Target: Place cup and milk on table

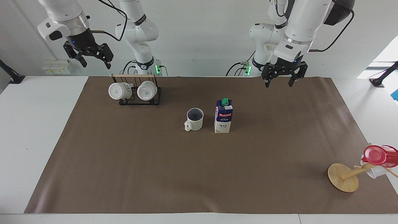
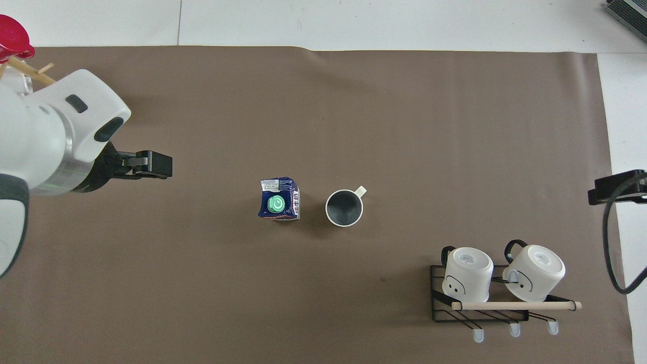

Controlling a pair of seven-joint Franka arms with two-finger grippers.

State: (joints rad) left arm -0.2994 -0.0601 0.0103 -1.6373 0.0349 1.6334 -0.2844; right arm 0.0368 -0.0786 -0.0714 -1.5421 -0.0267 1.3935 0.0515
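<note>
Milk [image 1: 223, 116] and cup [image 1: 194, 119] stood beside each other mid-tabletop [image 1: 43, 102]; we saw both tools, left [image 1: 281, 80] and right [image 1: 93, 58], raised, open, empty. We judged only a stray returning sweep could topple the tall carton.

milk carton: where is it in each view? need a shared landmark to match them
Facing view: the milk stands upright mid-sheet, cup at its left in the picture.
Overhead view: the milk is mid-sheet, seen cap-down, cup at its right in the picture.
Shared landmark: the cup beside it, toward the right arm's end.
</note>
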